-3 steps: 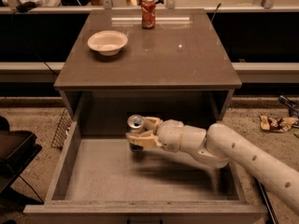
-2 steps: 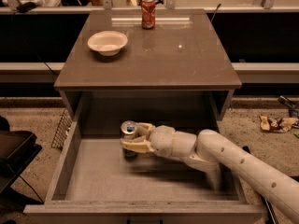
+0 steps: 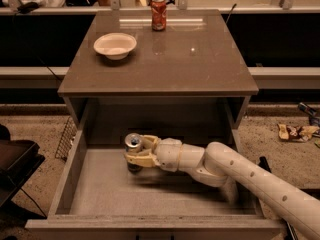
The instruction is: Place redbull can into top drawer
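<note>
The redbull can [image 3: 133, 143] is upright inside the open top drawer [image 3: 75, 166], near its back left part, with its shiny top showing. My gripper [image 3: 134, 156] reaches in from the right on a white arm and is starting to open at the can's body, its cream fingers [image 3: 138, 159] wrapped around it. The can's base is at or just above the drawer's pale bottom; I cannot tell if it touches.
On the cabinet top [image 3: 200, 69] stand a white bowl [image 3: 115, 45] at the left and an orange-red soda can [image 3: 158, 13] at the back. A wire rack [image 3: 66, 139] leans left of the drawer. Litter [image 3: 297, 131] lies on the floor at right.
My gripper has carried the can leftward inside the drawer and a little lower. The bowl and the soda can have not moved.
</note>
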Controlling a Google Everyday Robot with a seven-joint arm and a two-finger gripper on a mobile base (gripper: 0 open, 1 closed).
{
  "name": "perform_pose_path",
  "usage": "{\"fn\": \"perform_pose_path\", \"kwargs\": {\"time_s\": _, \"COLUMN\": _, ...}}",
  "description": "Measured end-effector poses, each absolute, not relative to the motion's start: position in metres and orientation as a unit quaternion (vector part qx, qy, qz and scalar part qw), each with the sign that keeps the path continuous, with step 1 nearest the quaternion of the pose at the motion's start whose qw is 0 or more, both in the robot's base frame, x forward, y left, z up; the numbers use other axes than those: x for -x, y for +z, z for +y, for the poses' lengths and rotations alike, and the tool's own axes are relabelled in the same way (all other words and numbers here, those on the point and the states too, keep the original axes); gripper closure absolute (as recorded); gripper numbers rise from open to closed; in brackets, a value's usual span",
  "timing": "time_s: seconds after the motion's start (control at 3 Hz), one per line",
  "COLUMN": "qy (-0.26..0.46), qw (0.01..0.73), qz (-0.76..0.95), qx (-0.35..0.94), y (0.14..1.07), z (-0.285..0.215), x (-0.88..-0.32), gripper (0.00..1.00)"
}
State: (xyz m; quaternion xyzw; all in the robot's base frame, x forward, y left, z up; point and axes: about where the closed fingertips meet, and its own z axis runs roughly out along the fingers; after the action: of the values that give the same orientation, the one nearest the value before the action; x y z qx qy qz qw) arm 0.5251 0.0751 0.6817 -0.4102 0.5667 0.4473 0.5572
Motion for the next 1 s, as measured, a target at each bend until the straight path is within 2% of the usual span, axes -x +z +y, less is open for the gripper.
{"fn": "perform_pose_path", "kwargs": {"time_s": 1.0, "qy": 0.45, "qw": 0.556, "qz": 0.564, "qx": 0.413, "y": 0.6834, "z": 0.0806, "x": -0.5233, "gripper": 0.16}}
